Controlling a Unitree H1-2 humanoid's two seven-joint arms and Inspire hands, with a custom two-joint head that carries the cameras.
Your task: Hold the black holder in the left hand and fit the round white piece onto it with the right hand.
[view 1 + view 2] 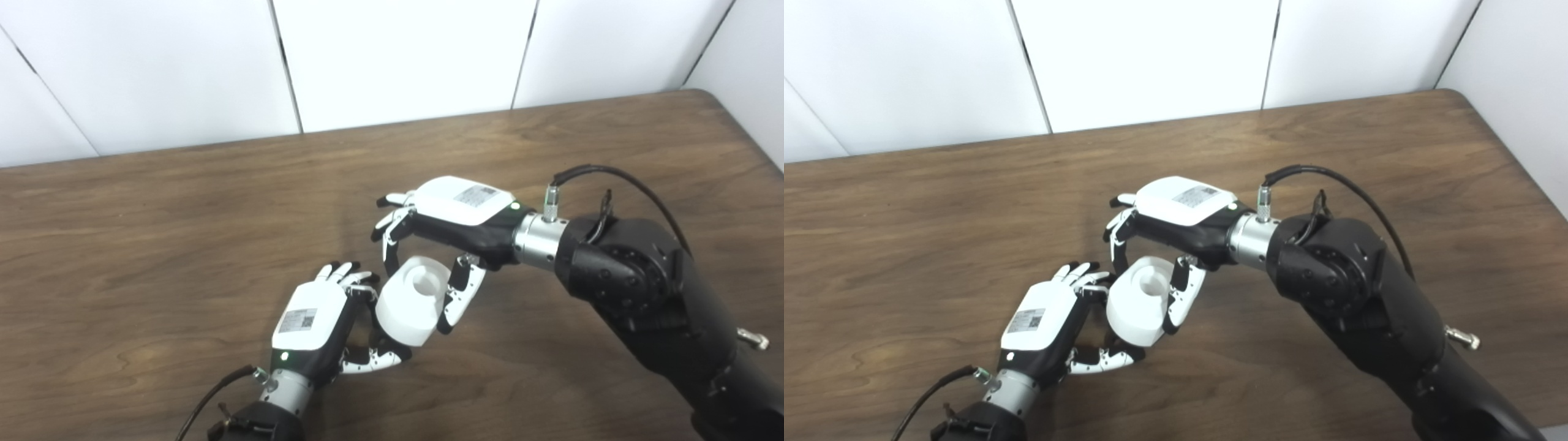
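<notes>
Fingers first, from the left: your left hand (318,318) has its fingers curled toward the round white piece (411,300), with the thumb reaching under the piece's near side. You can't see the black holder itself; the piece and the hand cover whatever sits in that palm, so whether this hand truly clamps something is not something you can tell from either view. Only a dark sliver shows below the white piece, beside the thumb, and it can't be told apart from the hand's own black parts.

Moving right, the round white piece sits between your two hands, above the wooden table (184,214), tilted so its recessed top faces up and to the far right.

Further right, your right hand (1176,214) comes in from the right side with its palm down over the piece. Its fingers (1118,245) drop down along the far left edge of the piece and its thumb (1179,300) presses the near right wall, so this hand is closed around the white piece.

Behind the table stand white wall panels (398,61).
</notes>
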